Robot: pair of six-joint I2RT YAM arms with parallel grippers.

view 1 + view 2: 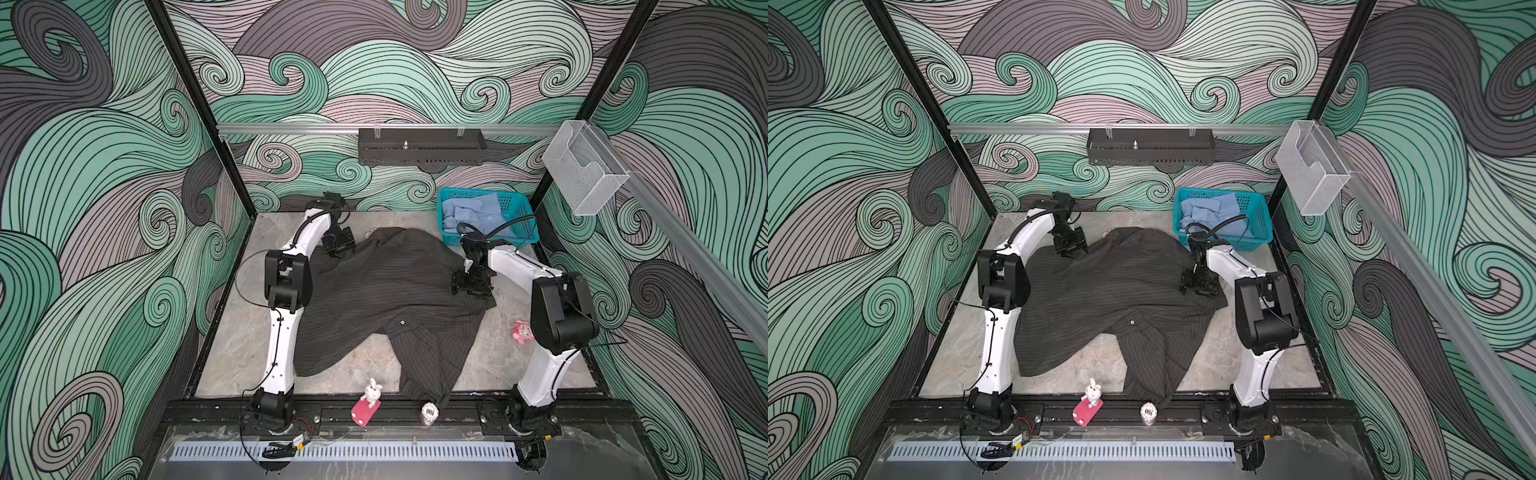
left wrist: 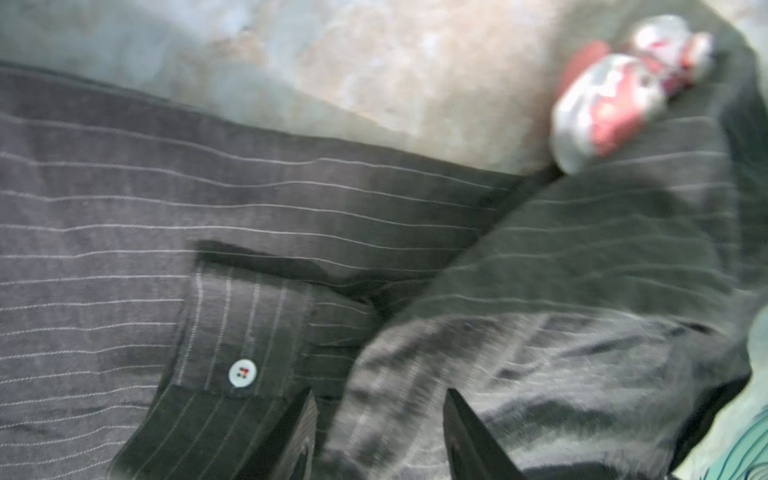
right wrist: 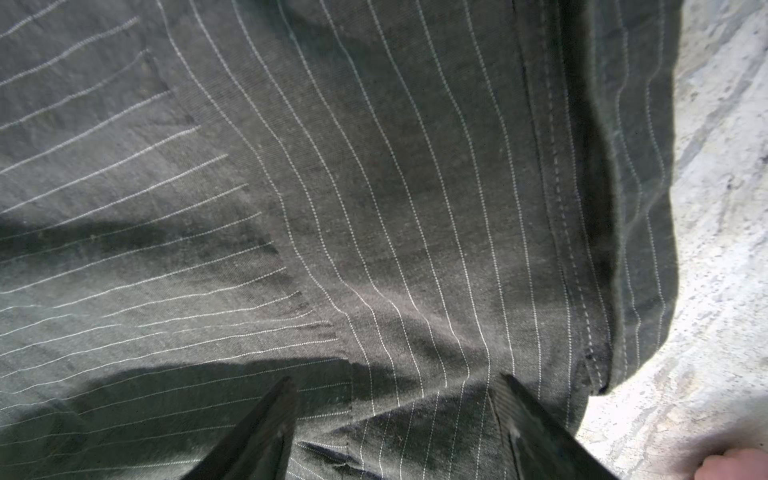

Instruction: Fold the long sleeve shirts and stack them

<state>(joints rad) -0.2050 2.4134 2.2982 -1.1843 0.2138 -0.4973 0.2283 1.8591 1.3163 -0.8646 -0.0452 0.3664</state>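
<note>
Status check. The dark pinstriped shirt [image 1: 386, 291] lies spread but rumpled across the middle of the table [image 1: 245, 340], with one sleeve [image 1: 424, 374] trailing over the front edge. I can see no fold made in it. The light blue shirt [image 1: 473, 214] sits bunched in the teal mesh basket [image 1: 513, 205] at the far right corner.

So neither shirt is folded and no stack is begun. I judge we are at the flattening stage on the first shirt.

The left gripper [image 2: 378, 395] is at the shirt's far left edge, beside a buttoned cuff [image 2: 243, 374]. Its fingers stand apart with a ridge of cloth between them, but the wrist view is blurred and I cannot tell whether they pinch it.

The right gripper [image 3: 395, 380] is spread wide over the shirt's right side near the hem, with cloth flat beneath it and nothing held.

Left to do: square up, fold, fetch the blue one, fold, stack.
</note>
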